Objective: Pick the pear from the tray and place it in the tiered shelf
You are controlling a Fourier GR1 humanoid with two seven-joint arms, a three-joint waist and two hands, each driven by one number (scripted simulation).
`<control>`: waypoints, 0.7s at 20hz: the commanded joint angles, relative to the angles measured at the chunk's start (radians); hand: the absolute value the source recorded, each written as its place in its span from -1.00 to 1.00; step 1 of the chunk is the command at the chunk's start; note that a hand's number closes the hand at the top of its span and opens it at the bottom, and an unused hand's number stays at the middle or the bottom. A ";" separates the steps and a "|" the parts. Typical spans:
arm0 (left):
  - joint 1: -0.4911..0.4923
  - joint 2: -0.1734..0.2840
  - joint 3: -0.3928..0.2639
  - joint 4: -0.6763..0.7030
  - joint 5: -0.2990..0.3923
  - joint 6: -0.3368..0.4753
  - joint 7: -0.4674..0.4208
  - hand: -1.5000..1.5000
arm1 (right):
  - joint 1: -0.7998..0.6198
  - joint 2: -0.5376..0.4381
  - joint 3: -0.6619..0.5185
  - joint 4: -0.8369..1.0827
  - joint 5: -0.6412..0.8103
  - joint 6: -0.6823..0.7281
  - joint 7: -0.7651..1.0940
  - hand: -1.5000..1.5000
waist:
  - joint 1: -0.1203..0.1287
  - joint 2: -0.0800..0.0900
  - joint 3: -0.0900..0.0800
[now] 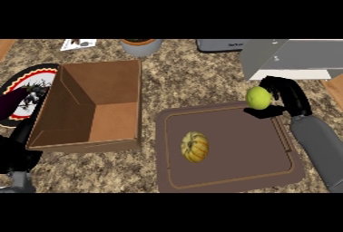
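Right hand (286,95) curls fingers around green pear (258,97), held at brown tray's (268,154) far right corner, just below grey tiered shelf (295,59). Left hand (17,152) at left edge, fingers unclear.

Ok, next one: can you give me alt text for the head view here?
The robot's right hand holds a green pear above the far right corner of a brown tray, just below a grey tiered shelf. A small orange pumpkin lies on the tray; an open cardboard box sits to its left.
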 commanded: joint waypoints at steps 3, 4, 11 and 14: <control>0.032 0.008 0.026 0.008 0.002 0.004 -0.015 0.00 | -0.032 0.021 -0.038 -0.201 0.022 -0.224 0.228 1.00 | -0.021 -0.011 -0.001; 0.042 0.007 0.012 -0.002 -0.007 0.003 -0.002 0.00 | -0.035 0.016 -0.020 -0.231 0.048 -0.238 0.275 1.00 | -0.021 -0.012 0.000; 0.063 0.019 0.028 -0.020 0.020 -0.031 -0.021 0.00 | -0.045 -0.015 0.011 -0.537 0.127 -0.266 0.615 1.00 | -0.001 0.000 0.002; 0.047 -0.016 0.000 -0.026 -0.004 -0.006 -0.032 0.00 | -0.041 -0.088 0.014 -0.701 0.167 -0.210 0.785 1.00 | 0.004 0.009 0.004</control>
